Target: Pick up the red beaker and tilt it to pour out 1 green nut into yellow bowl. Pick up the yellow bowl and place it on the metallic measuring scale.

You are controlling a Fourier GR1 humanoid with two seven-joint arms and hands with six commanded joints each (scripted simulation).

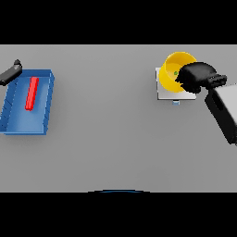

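A yellow bowl (pixel 172 70) sits tilted over the metallic measuring scale (pixel 167 93) at the right, with a green nut (pixel 176 73) inside it. My right hand (pixel 196 77) has its fingers curled over the bowl's right rim. The red beaker (pixel 31 93) lies on its side inside a blue tray (pixel 44 110) at the far left. My left hand (pixel 11 72) shows at the tray's upper left corner, its fingers extended, holding nothing.
The right forearm (pixel 223 109) slants in from the right edge. The scale has a small blue tab (pixel 176 102) at its near side.
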